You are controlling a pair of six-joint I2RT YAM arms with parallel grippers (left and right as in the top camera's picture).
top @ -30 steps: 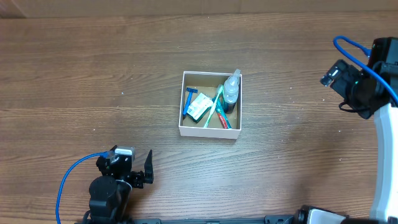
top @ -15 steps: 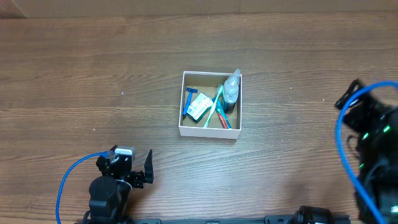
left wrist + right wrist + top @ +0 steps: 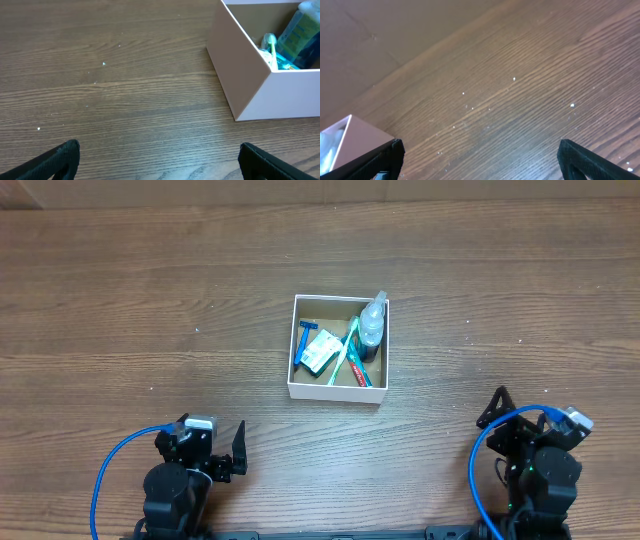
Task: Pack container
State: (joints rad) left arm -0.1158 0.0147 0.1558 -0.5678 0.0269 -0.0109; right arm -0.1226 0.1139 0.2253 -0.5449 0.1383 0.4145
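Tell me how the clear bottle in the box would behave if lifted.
The bottle looks like small clear plastic, so it is probably light and fairly tough. Its smooth, rounded body may slip or roll once free. It leans against the box wall, so a nudge could tip it.

Left gripper [image 3: 160, 147] and right gripper [image 3: 481, 146] parted wide — arms folded.

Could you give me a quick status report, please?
Left gripper open, empty; right gripper open, empty. Square white cardboard box ahead, toiletries inside. Nothing between grippers and box.
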